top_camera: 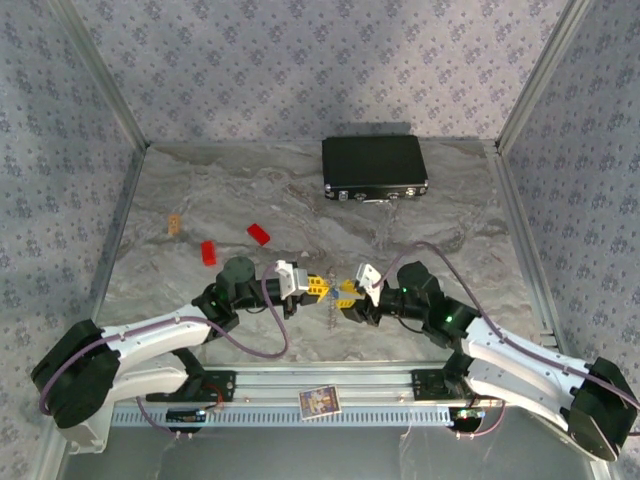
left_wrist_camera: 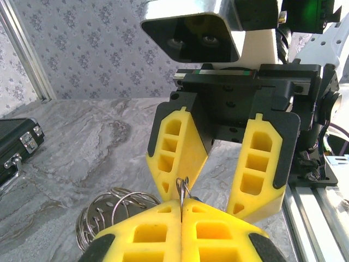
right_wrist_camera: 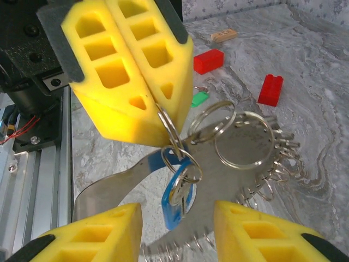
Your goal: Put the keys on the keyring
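Note:
The keyring is a silvery bunch of wire rings hanging above the table, also seen in the left wrist view. My left gripper is shut on one thin ring of it. The blue key hangs from that ring by a small loop. Facing it, my right gripper stands open, with the blue key between its fingers and touching neither. The green key lies on the table behind the rings. From above, both grippers meet at the table's near middle, left and right.
A black case lies at the back of the table. Two red blocks and a small wooden block lie to the left. A metal rail runs along the near edge.

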Tool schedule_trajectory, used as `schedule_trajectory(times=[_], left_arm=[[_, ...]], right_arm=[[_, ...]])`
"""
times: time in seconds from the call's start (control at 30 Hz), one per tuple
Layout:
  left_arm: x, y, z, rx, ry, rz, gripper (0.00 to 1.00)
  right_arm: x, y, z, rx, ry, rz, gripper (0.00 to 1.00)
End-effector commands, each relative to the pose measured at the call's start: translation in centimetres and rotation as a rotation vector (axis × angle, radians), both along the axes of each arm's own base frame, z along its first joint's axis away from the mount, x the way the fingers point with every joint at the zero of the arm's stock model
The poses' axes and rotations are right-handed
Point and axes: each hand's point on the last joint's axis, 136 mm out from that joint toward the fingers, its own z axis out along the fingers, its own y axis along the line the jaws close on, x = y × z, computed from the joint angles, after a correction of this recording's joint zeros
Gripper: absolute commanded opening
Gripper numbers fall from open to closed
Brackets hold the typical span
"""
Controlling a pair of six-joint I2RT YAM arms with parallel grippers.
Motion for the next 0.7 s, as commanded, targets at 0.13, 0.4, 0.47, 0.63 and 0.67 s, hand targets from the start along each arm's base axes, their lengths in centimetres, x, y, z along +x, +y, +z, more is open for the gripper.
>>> schedule_trajectory(times=[0.13, 0.4, 0.47, 0.63, 0.67], left_arm=[[-0.2, -0.4, 2.1, -0.061, -0.044, -0.015, 0.0], [-0.5, -0.5, 2.1, -0.066, -0.04, -0.031, 0.0], [-0.6, -0.5, 2.1, -0.065, -0.04, -0.037, 0.0], [-0.7, -0.7, 2.2, -0.06, -0.037, -0.052, 0.0], [-0.7, -0.8, 2.2, -0.059, -0.039, -0.055, 0.0]], right_arm=[[1.0, 0.1, 1.2, 0.023, -0.047, -0.048, 0.37], [0.9, 0.3, 1.3, 0.016, -0.056, -0.029, 0.2], [0.9, 0.3, 1.2, 0.011, -0.054, -0.028, 0.14], [0.6, 0.8, 0.4, -0.013, -0.03, 0.004, 0.03], [0.5, 1.0, 0.2, -0.02, -0.019, 0.017, 0.03]])
